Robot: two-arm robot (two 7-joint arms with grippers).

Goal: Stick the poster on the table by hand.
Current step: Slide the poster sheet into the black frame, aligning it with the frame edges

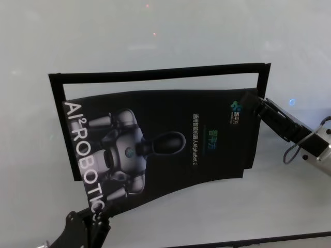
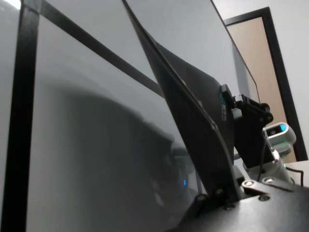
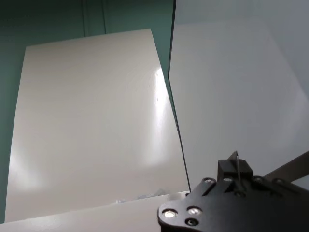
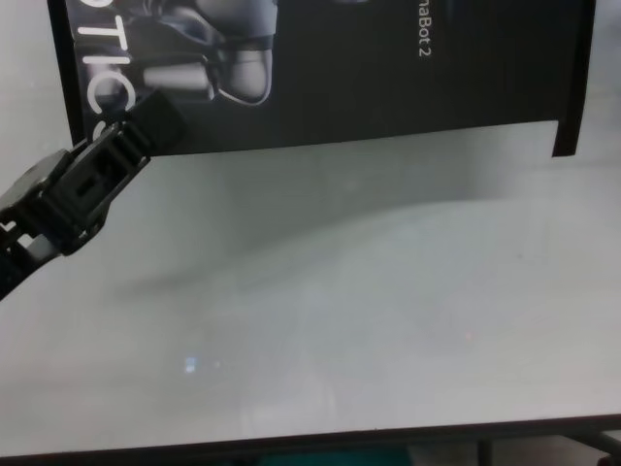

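Note:
The black glossy poster [image 1: 170, 139] with the grey-white robot picture hangs curved above the white table [image 1: 155, 46]. My left gripper [image 1: 94, 213] is shut on its near left corner, by the white lettering; the chest view shows this grip [image 4: 155, 115] on the poster [image 4: 388, 68]. My right gripper [image 1: 252, 105] is shut on the far right corner. In the left wrist view the poster [image 2: 193, 101] shows edge-on, with the right gripper [image 2: 241, 113] behind it. The right wrist view shows the bare table top and a pale panel beyond the table's edge.
Narrow black strips [image 1: 155, 72] form a rectangular outline on the table under and behind the poster, also in the left wrist view [image 2: 21, 106]. The table's near edge [image 4: 388, 437] runs along the bottom of the chest view. A doorway [image 2: 270, 63] stands far off.

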